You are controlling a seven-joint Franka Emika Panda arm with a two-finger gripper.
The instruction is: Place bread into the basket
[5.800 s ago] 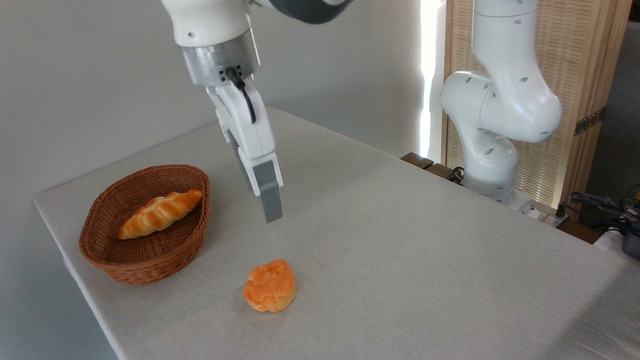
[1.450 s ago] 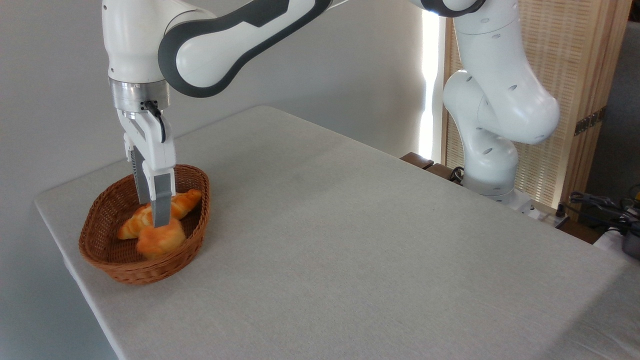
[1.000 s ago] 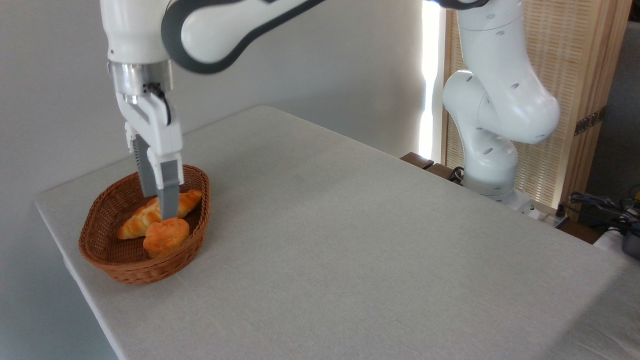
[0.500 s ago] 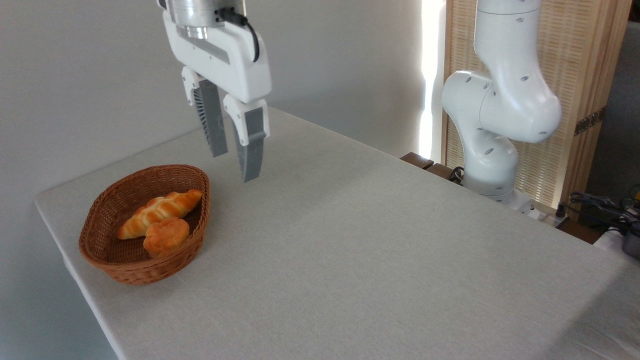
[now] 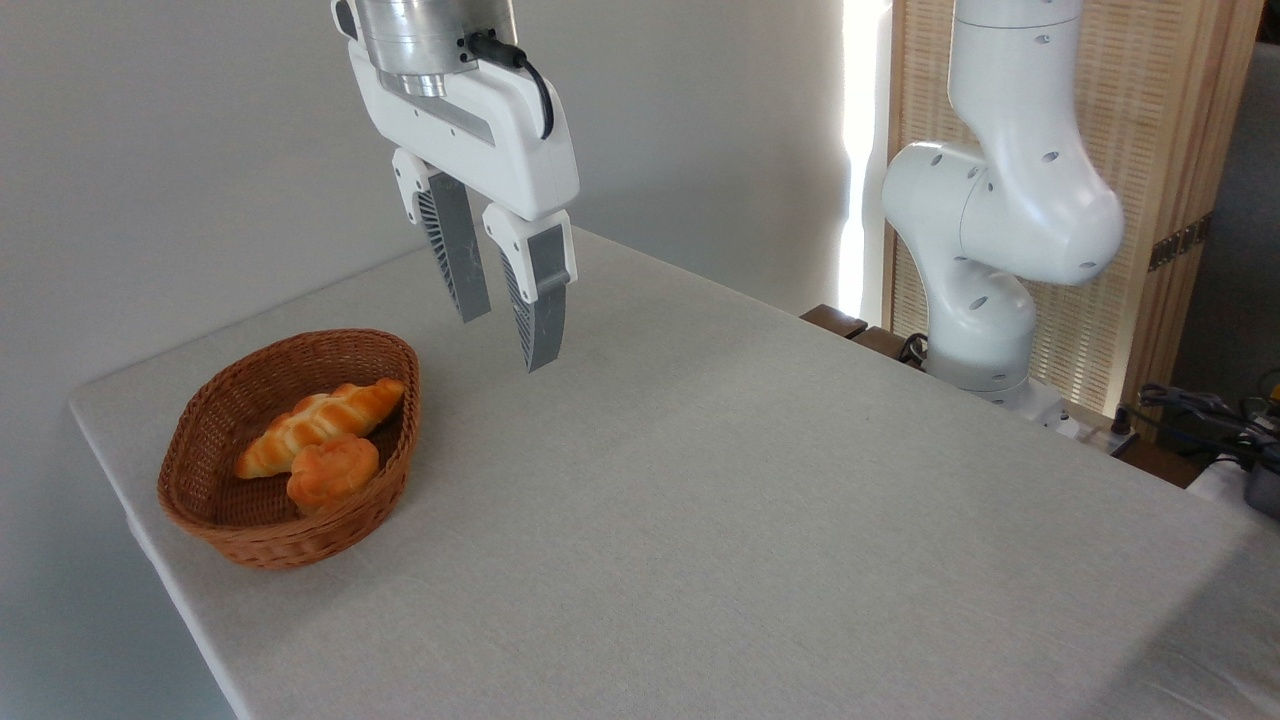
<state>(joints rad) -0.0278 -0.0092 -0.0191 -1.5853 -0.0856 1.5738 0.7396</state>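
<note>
The bread (image 5: 333,470) is lying inside the basket (image 5: 262,545), touching the long twisted loaf (image 5: 318,423). The claw (image 5: 508,334) is hanging spread and empty above the desk (image 5: 760,520), right of the basket.

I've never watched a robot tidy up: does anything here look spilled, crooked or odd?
Nothing stands out. The bun lies in the basket beside the twisted loaf, and the gripper hangs open above the table.
</note>
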